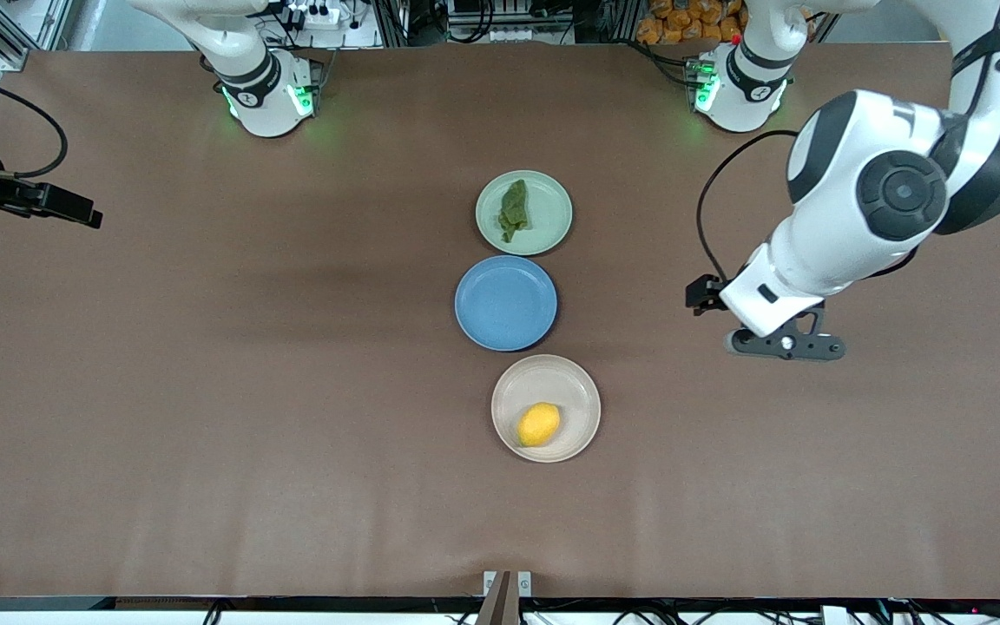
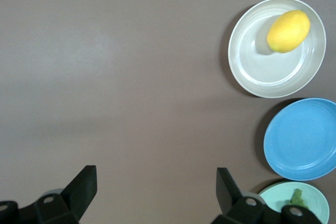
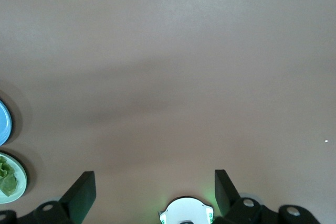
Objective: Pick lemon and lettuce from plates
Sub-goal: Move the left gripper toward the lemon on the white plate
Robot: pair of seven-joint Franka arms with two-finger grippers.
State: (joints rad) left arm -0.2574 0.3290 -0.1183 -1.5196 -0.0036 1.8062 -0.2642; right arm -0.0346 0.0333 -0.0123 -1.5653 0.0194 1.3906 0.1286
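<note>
Three plates sit in a column at the centre of the front view on the brown table (image 1: 205, 391): a pale green plate (image 1: 552, 204) uppermost carrying the lettuce (image 1: 514, 209), an empty blue plate (image 1: 506, 303) in the middle, and a beige-white plate (image 1: 571, 391) lowest holding the lemon (image 1: 539, 424), which rests toward the lower part of its dish. Neither item has been lifted, so the job looks to be at its very start, with the approach not yet made.

The left gripper (image 1: 782, 345) hangs at the right of the frame over bare table, level with the blue plate and well apart from it; its wrist camera shows the fingers (image 2: 84, 184) spread wide with nothing between them, the lemon visible in that picture's upper right.

The right gripper (image 3: 155, 195) is barely in shot at the far left edge of the front view, over bare tabletop, jaws likewise wide and empty, a sliver of lettuce at its wrist picture's lower left.

Next, by my reading, each arm must travel inward to the centre column, settle above its plate and descend with fingers straddling its item before closing.
</note>
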